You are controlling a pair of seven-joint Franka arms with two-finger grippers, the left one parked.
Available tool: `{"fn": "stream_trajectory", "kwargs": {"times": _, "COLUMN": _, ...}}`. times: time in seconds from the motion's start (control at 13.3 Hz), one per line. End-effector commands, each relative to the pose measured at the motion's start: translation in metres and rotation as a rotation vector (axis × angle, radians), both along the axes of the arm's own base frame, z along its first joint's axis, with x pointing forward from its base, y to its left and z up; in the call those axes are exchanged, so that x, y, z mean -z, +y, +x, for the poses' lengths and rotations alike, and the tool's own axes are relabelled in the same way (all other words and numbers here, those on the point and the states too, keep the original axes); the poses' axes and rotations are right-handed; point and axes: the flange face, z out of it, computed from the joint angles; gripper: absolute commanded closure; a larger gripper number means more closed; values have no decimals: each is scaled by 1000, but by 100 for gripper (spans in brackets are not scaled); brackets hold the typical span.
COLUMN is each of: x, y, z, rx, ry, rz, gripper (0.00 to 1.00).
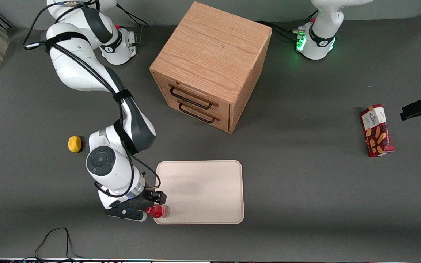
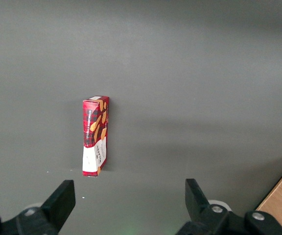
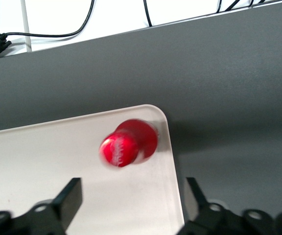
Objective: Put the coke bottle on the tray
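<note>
Coke bottle is standing upright on the tray, in its corner nearest the working arm. Pincer is hovering above it, fingers spread, released; bottle's label blurred.

One coke bottle stands upright on one tray, in the corner just beside the gripper; in the right wrist view the same single bottle sits clear of both spread fingers, touching neither, ahead of the gap between them. One gripper is at work. One yellow lemon lies well apart from the fingers, farther from the front camera. One wooden cabinet carries two drawers, each with one dark handle. One red biscuit box lies far from the fingers, toward the parked arm's end of the table.
</note>
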Motion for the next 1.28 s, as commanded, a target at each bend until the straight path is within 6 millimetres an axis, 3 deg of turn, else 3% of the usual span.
{"fn": "stream_trajectory", "kwargs": {"times": 0.0, "x": -2, "y": 3, "z": 2, "rx": 22, "ry": -17, "rz": -17, "gripper": 0}}
{"fn": "stream_trajectory", "kwargs": {"times": 0.38, "x": -7, "y": -2, "z": -4, "rx": 31, "ry": 45, "rz": -49, "gripper": 0}}
{"fn": "stream_trajectory", "kwargs": {"times": 0.6, "x": -34, "y": -11, "z": -13, "rx": 25, "ry": 87, "rz": -72, "gripper": 0}}
{"fn": "stream_trajectory", "kwargs": {"times": 0.75, "x": -55, "y": -21, "z": -36, "rx": -24, "ry": 175, "rz": -119, "gripper": 0}}
{"fn": "stream_trajectory", "kwargs": {"times": 1.2, "x": -126, "y": -113, "z": -133, "rx": -211, "ry": 266, "rz": -136, "gripper": 0}}
